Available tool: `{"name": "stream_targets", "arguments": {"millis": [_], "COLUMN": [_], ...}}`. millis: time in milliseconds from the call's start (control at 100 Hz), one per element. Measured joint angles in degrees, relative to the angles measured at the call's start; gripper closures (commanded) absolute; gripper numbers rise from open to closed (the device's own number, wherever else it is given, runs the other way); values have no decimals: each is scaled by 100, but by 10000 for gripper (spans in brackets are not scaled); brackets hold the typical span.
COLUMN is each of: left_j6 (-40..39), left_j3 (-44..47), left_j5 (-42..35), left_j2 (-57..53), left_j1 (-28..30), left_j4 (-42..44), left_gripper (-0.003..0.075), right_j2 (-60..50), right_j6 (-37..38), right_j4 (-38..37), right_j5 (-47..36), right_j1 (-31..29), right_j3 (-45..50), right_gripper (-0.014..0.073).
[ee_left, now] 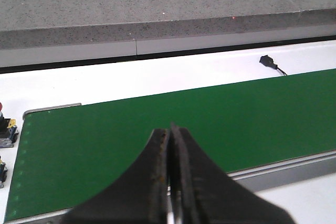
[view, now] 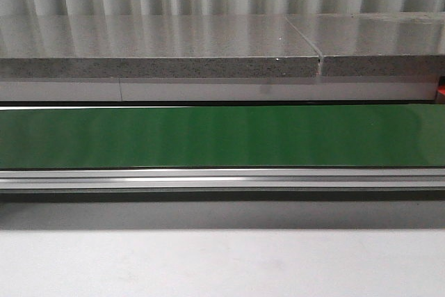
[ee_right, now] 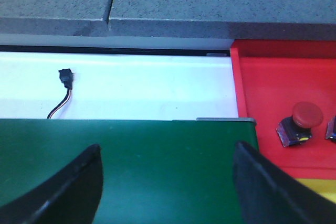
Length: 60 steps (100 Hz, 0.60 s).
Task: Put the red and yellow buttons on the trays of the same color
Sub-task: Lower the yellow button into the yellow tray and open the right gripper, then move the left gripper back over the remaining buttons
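Note:
A red button [ee_right: 300,124] with a red mushroom cap and dark base stands on the red tray [ee_right: 273,87] in the right wrist view. A second button body [ee_right: 332,129] is cut off at that tray's edge. A strip of the yellow tray [ee_right: 321,188] shows beside the red tray. My right gripper [ee_right: 168,148] is open and empty over the green belt [ee_right: 157,156], short of the red tray. My left gripper [ee_left: 170,129] is shut and empty over the belt's other end [ee_left: 105,140]. Two partly cut-off button bodies [ee_left: 6,129] sit beyond that end. No yellow cap shows.
The green conveyor belt [view: 222,135] runs across the front view with an aluminium rail [view: 222,180] in front and a grey stone counter [view: 160,46] behind. No gripper shows in the front view. A small black connector on a wire [ee_right: 65,77] lies on the white surface behind the belt [ee_left: 269,61].

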Motion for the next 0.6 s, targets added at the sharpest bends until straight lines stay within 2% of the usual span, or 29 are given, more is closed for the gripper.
{"name": "stream_targets", "arguments": {"millis": [100,290,360,600], "left_j6": [0,0,0,0], "left_j3": [0,0,0,0], "left_j5": [0,0,0,0], "left_j2": [0,0,0,0], "left_j1": [0,0,0,0], "left_j4": [0,0,0,0], "left_gripper": [740,740,740,740], "right_j2": [-544,-1306,-1448,-1527], "right_j6": [-31,-59,-59,-64], "right_j4": [0,0,0,0], "right_j5": [78,213,226,244], "right_j1": [21,30,30,30], "right_j3": [386,976,1137,1261], "right_gripper": [179,540,649,661]}}
